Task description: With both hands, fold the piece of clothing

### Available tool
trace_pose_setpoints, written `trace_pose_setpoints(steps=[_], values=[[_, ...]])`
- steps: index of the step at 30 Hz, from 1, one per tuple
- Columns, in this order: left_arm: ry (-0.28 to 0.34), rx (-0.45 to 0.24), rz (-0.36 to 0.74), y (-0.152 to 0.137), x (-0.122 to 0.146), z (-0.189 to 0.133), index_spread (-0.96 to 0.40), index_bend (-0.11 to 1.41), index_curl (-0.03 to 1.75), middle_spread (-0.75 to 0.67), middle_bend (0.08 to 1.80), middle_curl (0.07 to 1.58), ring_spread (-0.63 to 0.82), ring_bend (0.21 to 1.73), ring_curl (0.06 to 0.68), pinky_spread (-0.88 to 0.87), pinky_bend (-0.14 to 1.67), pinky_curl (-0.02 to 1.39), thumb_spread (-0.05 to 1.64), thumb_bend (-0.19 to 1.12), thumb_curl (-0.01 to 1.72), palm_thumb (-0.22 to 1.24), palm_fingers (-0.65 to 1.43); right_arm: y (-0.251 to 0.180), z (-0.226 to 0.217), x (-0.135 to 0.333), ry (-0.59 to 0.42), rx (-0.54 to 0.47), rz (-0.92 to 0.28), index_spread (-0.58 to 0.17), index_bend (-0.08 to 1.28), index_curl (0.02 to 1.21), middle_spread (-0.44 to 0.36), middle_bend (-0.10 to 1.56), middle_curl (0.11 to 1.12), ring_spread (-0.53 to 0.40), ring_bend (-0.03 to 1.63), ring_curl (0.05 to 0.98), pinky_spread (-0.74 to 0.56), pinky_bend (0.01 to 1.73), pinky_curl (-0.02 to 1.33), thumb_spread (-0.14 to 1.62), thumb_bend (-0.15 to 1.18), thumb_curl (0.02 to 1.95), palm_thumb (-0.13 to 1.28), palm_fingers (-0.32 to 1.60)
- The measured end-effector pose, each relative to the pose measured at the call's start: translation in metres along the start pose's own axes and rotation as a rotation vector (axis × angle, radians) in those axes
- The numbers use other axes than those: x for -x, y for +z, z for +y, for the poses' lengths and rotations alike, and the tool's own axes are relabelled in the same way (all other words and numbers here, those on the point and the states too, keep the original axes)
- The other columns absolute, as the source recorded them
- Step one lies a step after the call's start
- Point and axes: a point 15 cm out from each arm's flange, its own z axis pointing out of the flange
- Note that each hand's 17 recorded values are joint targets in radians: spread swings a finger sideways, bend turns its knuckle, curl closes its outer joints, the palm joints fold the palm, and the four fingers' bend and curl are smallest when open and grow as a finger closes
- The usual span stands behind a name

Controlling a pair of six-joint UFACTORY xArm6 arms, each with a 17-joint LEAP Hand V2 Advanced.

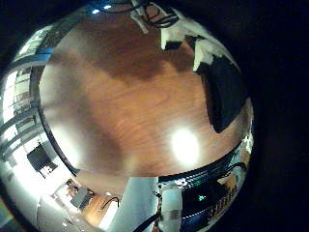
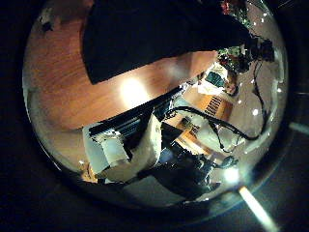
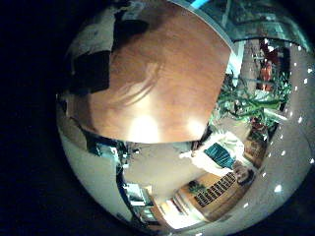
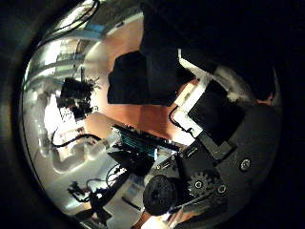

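A dark piece of clothing is held up over the wooden table, close to both palms. In the left little finger side palm view it hangs from the left hand's fingers, which are bent and hold it. In the right thumb side palm view it hangs from the right hand's fingers, which are bent and grip the cloth. In the right little finger side palm view it shows near the table's edge.
Much bare tabletop shows beside the clothing; it also shows in the left little finger side palm view. Plants and furniture stand beyond the table's edge.
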Motion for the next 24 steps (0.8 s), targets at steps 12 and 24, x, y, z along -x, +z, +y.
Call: trace_pose_setpoints(steps=[12, 24], values=[[-0.085, -0.037, 0.032, -0.001, 0.056, 0.062, -0.01, 0.18, 0.38, 0.22, 0.18, 0.31, 0.14, 0.76, 0.255, 0.21, 0.44, 0.39, 1.28, -0.01, 0.27, 0.25, 0.17, 0.08, -0.092, 0.219, -0.232, 0.145, 0.089, -0.348, 0.95, 0.95, -0.176, 1.23, 0.89, -0.239, 1.37, 0.773, -0.22, 1.25, 0.99, 1.15, -0.03, 0.67, 0.94, 0.98], [-0.122, -0.066, 0.02, -0.008, 0.079, 0.096, -0.02, 0.18, 0.38, 0.21, 0.18, 0.32, 0.12, 0.77, 0.252, 0.19, 0.44, 0.38, 1.27, -0.01, 0.27, 0.25, 0.18, 0.11, -0.101, 0.284, -0.283, 0.186, -0.02, -0.397, 0.22, 0.72, -0.175, 0.7, 0.69, -0.253, 1.23, 0.636, -0.33, 1.16, 0.81, 1.23, -0.01, 0.52, 0.77, 0.11]])
